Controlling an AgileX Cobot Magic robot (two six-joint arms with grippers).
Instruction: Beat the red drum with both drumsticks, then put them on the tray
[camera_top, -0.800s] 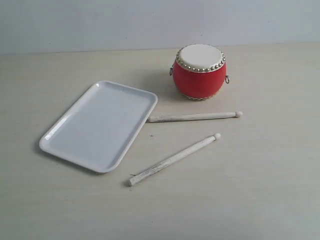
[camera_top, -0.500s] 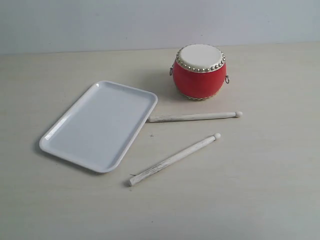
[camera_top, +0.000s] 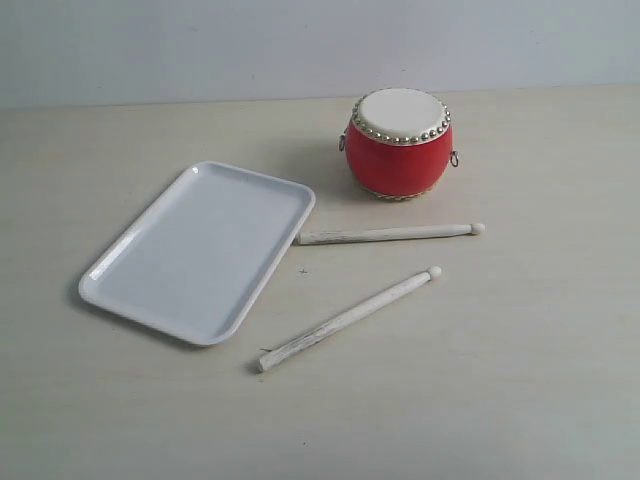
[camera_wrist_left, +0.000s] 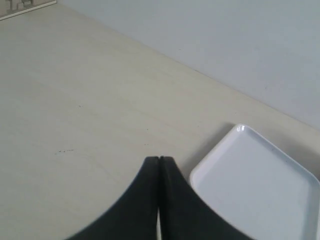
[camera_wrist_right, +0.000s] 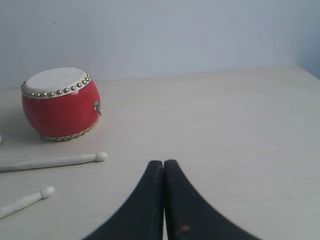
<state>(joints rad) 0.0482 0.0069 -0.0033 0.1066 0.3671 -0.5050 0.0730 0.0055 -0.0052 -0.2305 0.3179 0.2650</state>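
Red drum (camera_top: 399, 140) sits upright at the far side of the counter (camera_top: 520, 360), right of centre. Both drumsticks lie flat on the counter. The far drumstick (camera_top: 390, 234) is just in front of the drum, butt end right up at the tray (camera_top: 200, 250) (touching or not, can't tell). The near drumstick (camera_top: 345, 319) slants with its ball tip far-right. The tray is on the left. Left fingers (camera_wrist_left: 150, 190) are clenched on nothing beside a tray corner; right fingers (camera_wrist_right: 150, 195) are clenched too, gripping nothing, facing empty counter, with the drum off to the left.
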